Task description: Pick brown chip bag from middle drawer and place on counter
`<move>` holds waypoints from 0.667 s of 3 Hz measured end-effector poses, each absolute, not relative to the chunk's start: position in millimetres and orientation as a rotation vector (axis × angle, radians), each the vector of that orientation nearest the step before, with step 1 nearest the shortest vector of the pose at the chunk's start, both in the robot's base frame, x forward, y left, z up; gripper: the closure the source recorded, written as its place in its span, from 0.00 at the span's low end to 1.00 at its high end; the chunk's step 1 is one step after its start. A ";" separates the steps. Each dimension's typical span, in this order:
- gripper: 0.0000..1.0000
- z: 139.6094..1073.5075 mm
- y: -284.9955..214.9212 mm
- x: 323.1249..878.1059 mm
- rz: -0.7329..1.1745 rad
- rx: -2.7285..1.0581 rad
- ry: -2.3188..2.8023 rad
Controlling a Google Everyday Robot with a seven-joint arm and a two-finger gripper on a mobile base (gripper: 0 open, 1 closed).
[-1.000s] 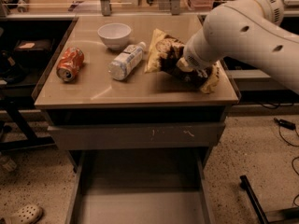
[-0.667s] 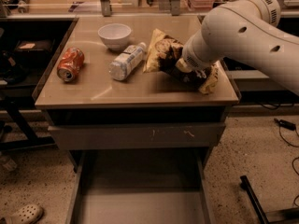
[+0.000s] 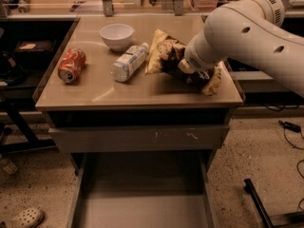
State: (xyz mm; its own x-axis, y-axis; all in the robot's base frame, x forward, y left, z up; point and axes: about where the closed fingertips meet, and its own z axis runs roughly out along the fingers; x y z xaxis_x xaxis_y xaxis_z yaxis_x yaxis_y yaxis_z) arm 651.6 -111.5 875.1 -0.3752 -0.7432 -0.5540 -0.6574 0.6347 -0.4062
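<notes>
The brown chip bag (image 3: 167, 56) lies on the counter (image 3: 104, 91) at its right side, with pale yellow ends showing at the far left and near right. My gripper (image 3: 188, 69) is down at the bag's middle, at the end of the big white arm (image 3: 242, 32), which covers much of the bag. The middle drawer (image 3: 142, 205) stands pulled out below the counter, and its grey floor is bare.
On the counter there are a white bowl (image 3: 117, 35), a plastic bottle (image 3: 128, 62) lying beside the bag, and an orange soda can (image 3: 71, 65) on its side at the left. A shut grey drawer front (image 3: 137, 137) with pale scratches is above the open drawer. Cables lie on the floor at the right.
</notes>
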 end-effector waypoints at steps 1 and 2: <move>0.39 875.2 -111.5 651.6 -0.151 -1.089 2.127; 0.15 875.2 -111.5 651.6 -0.151 -1.089 2.127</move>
